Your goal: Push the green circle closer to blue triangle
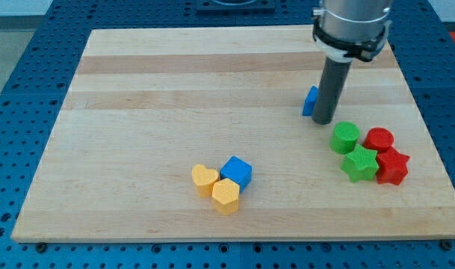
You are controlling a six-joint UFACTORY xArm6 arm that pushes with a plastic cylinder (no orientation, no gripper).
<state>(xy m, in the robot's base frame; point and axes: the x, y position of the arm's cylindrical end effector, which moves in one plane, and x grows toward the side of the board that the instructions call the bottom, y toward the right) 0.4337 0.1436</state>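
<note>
The green circle (345, 137) lies on the wooden board at the view's right, touching a red circle (379, 139) on its right and a green star (360, 164) below it. The blue triangle (310, 101) stands up and to the left of the green circle, partly hidden behind my rod. My tip (322, 121) rests on the board just right of the blue triangle and a short way up and left of the green circle, apart from it.
A red star (392, 166) sits right of the green star. Near the bottom middle lie a blue cube (236, 172), a yellow heart (205, 179) and a yellow hexagon (226, 196), clustered together. The board's right edge (429, 142) is close to the red blocks.
</note>
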